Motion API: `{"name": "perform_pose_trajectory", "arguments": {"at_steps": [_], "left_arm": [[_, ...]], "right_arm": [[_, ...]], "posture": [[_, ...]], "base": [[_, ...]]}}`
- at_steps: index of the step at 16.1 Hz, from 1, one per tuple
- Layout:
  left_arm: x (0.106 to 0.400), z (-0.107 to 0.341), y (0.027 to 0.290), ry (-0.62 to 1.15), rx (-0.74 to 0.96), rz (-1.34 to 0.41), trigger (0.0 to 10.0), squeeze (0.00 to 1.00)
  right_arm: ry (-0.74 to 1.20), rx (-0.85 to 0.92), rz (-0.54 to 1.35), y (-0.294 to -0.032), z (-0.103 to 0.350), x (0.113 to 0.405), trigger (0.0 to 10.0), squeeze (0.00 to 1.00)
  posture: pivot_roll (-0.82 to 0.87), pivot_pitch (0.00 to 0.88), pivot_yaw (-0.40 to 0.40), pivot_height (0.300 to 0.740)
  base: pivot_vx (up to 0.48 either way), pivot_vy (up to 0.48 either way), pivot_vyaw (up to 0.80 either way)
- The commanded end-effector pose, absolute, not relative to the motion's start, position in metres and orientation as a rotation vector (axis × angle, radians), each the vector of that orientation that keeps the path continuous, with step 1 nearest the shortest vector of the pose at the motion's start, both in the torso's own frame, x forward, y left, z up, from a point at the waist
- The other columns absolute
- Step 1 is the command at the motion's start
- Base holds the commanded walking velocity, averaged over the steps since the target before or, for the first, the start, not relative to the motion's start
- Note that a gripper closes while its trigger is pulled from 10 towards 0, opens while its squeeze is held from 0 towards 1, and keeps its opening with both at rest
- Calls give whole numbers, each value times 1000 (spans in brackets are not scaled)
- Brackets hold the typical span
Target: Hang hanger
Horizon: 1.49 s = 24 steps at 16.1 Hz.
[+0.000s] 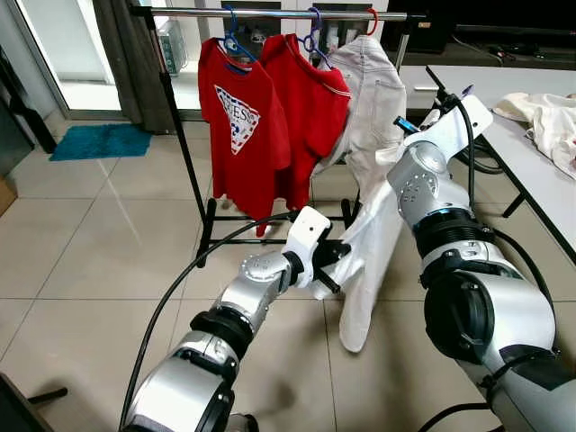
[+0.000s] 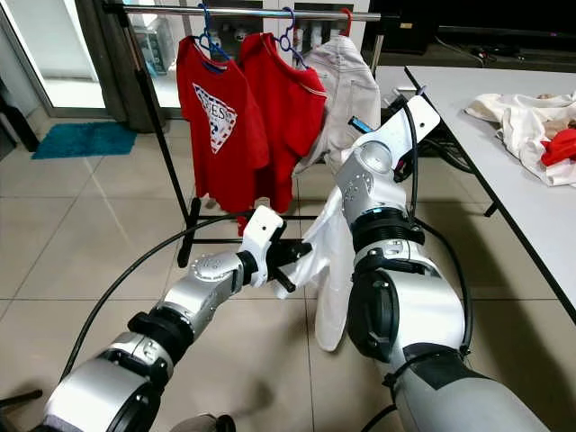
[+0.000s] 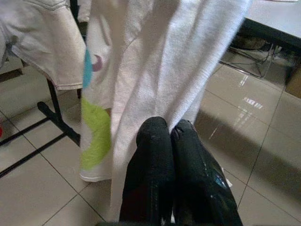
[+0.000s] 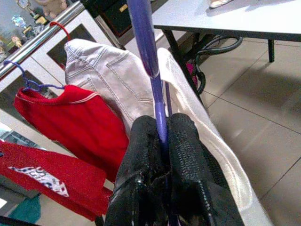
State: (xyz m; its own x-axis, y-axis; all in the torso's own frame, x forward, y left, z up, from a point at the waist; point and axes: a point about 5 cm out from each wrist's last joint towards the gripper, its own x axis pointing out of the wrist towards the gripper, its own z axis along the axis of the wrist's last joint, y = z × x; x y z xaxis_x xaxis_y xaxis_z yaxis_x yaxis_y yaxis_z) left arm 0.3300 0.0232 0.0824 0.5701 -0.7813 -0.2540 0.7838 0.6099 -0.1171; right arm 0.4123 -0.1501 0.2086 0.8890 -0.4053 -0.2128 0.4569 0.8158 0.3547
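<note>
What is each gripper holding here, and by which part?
The right gripper is shut on the purple plastic hanger, at its neck above the white shirt. The left gripper pinches that shirt's lower cloth.

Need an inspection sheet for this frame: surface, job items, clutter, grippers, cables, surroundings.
Surface: beige tiled floor.
Job's things: purple hanger carrying a white garment; clothes rack with two red T-shirts and pale denim shorts.
Clutter: crumpled clothes on white table.
Grippers: right gripper shut on the hanger; left gripper shut on the white garment's lower part.
Cables: black cable along the left arm.
Surroundings: teal mat, curtain.
</note>
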Motion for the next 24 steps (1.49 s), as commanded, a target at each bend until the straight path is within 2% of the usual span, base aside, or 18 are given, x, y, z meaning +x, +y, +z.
{"name": "perform_pose_trajectory", "arguments": {"at_steps": [1,3,5,8,11,15,18,19,20,21,24], "left_arm": [[334,88,21,269,30,-916,0,0],[334,88,22,258,29,-923,0,0],[329,88,22,235,44,-1003,0,0],[317,89,24,201,55,-1161,0,0],[296,81,28,222,142,-1341,0,0],[286,77,34,244,167,-1345,0,0],[289,81,39,197,198,-1259,0,0],[292,84,39,176,182,-1225,10000,0],[295,93,38,140,117,-1211,10000,576],[297,101,37,116,87,-1213,10000,1000],[297,115,39,92,57,-1254,10000,1000]], "right_arm": [[65,423,-463,-151,227,414,10000,0],[64,423,-466,-151,226,414,10000,0],[66,420,-483,-155,225,413,10000,0],[67,420,-504,-161,222,413,10000,0],[61,404,-516,-173,225,415,10000,0],[54,388,-515,-181,231,417,10000,0],[56,392,-513,-181,231,417,10000,0],[58,394,-510,-180,231,417,10000,0],[61,394,-510,-180,229,417,10000,0],[63,395,-512,-181,228,417,10000,0],[64,396,-524,-188,225,416,10000,0]], "posture": [[-122,0,35,740],[-123,0,37,740],[-123,0,40,740],[-115,0,39,740],[-94,0,20,740],[-68,0,0,740],[-59,0,-7,740],[-58,0,-8,740],[-61,0,-4,740],[-65,0,0,740],[-66,0,8,740]], "base": [[0,0,0],[0,0,0],[0,0,0],[0,0,0],[0,0,0],[0,0,0],[0,0,0],[0,0,0],[0,0,0],[0,0,0],[0,0,0]]}}
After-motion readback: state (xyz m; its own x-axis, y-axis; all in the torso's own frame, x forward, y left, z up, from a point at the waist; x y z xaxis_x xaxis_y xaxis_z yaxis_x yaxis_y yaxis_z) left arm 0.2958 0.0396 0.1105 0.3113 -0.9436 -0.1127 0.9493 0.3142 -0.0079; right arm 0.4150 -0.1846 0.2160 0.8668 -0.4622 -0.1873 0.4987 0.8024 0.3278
